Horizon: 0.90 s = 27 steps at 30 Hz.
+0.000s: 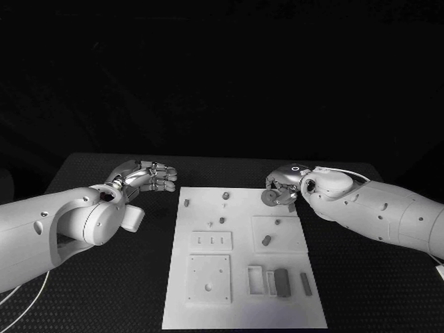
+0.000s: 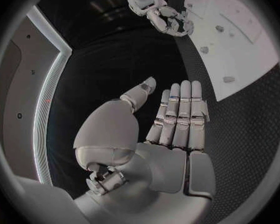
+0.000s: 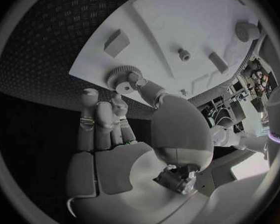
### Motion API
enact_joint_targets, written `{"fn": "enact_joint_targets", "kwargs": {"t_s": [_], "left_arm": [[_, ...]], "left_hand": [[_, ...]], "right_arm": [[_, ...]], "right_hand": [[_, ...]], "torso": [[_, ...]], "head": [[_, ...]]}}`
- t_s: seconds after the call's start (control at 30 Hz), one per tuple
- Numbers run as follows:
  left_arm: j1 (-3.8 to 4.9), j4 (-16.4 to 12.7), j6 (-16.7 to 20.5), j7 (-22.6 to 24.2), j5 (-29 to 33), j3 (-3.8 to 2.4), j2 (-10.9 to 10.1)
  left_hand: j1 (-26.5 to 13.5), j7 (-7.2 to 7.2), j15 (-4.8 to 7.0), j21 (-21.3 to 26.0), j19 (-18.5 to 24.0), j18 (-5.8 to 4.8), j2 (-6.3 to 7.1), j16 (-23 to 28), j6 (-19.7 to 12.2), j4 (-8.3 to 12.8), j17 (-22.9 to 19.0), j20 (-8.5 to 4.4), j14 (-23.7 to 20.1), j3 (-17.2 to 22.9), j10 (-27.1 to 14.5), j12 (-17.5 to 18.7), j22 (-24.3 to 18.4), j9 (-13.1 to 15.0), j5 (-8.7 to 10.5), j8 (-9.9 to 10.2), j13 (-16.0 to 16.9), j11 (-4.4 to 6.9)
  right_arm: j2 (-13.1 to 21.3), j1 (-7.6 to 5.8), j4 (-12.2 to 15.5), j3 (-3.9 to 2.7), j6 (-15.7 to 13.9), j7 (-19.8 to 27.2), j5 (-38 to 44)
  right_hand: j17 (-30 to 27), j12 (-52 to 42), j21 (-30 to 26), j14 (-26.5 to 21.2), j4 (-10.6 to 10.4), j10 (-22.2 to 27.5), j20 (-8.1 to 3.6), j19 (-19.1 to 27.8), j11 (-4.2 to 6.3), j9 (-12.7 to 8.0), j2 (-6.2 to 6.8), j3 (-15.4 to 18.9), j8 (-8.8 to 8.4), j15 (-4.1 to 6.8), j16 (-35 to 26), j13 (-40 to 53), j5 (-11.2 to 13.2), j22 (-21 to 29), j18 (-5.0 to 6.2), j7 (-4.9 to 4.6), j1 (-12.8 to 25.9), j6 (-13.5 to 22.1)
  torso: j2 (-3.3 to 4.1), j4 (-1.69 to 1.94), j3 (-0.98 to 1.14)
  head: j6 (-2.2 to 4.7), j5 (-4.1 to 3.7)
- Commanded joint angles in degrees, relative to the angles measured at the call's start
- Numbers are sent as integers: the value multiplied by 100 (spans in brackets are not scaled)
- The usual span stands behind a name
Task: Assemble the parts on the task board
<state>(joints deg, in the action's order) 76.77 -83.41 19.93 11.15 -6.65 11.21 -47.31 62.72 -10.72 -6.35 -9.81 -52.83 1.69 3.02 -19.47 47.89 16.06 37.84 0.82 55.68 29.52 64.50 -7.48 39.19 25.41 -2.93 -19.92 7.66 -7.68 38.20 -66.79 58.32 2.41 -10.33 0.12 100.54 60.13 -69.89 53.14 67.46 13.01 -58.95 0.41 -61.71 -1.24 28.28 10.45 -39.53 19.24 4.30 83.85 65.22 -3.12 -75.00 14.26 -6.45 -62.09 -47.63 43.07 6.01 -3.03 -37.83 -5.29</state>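
Note:
The white task board lies in the middle of the black table. My right hand is down at the board's far right corner and pinches a small toothed gear between thumb and fingers; the right wrist view shows the gear over the board's edge. My left hand is off the board's far left corner, over the table, and holds nothing. In the left wrist view its fingers are stretched out straight. Small parts stand on the far half of the board.
A dark block and a slim bar lie near the board's front right. Square recessed plates sit at its front left. A stubby part rests on a raised panel at mid right. Bare table flanks the board.

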Motion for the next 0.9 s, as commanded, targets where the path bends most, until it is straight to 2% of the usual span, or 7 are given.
{"fn": "enact_joint_targets", "kwargs": {"t_s": [0.03,0.2,0.33,0.73,0.9], "left_arm": [[6,-20,-73,34,-21,-4,6],[7,-23,-69,32,-21,-4,0],[7,-27,-68,32,-21,-4,-4],[7,-48,-65,34,-22,-4,-12],[7,-52,-57,36,-22,-4,-20]], "left_hand": [[5,0,-13,26,38,-3,56,23,-58,5,7,-11,-27,-11,-5,24,6,-6,-21,21,-8,-33],[4,0,-13,27,38,-3,55,24,-58,4,8,-11,-27,-11,-4,25,6,-6,-21,21,-8,-34],[4,0,-13,27,38,-2,54,26,-58,3,9,-10,-27,-11,-4,26,7,-6,-21,21,-8,-34],[1,0,-13,29,38,-2,56,29,-57,2,12,-10,-26,-12,-2,29,8,-7,-21,21,-7,-34],[0,0,-14,29,38,-2,57,30,-58,1,14,-10,-26,-13,-2,30,9,-7,-21,21,-7,-34]], "right_arm": [[-29,130,-26,79,447,-8,161],[-30,133,-18,79,412,-31,203],[-28,133,3,80,392,-62,234],[1,133,181,79,215,-117,247],[24,132,247,79,83,-185,257]], "right_hand": [[-2,-31,24,28,-61,80,-10,24,8,18,-68,22,61,33,39,-17,24,-102,74,-93,28,-606],[-18,-37,34,63,-95,29,-24,16,93,80,-121,26,178,100,73,-61,24,-100,74,0,54,-865],[-1,-39,46,117,-108,-20,-35,1,147,115,-278,31,232,142,102,-90,24,-101,74,58,68,-998],[17,-32,61,219,-161,-116,-52,-31,213,164,-602,68,263,194,155,-148,23,-95,74,124,198,-1127],[23,-27,59,239,-156,-132,-58,-34,221,173,-659,67,263,200,164,-160,23,-93,74,132,217,-1139]], "torso": [[1,2,-3],[-1,2,-4],[-4,4,-3],[0,1,-4],[-3,0,-7]], "head": [[0,-1],[-3,-7],[-2,-10],[-6,-14],[0,-12]]}}
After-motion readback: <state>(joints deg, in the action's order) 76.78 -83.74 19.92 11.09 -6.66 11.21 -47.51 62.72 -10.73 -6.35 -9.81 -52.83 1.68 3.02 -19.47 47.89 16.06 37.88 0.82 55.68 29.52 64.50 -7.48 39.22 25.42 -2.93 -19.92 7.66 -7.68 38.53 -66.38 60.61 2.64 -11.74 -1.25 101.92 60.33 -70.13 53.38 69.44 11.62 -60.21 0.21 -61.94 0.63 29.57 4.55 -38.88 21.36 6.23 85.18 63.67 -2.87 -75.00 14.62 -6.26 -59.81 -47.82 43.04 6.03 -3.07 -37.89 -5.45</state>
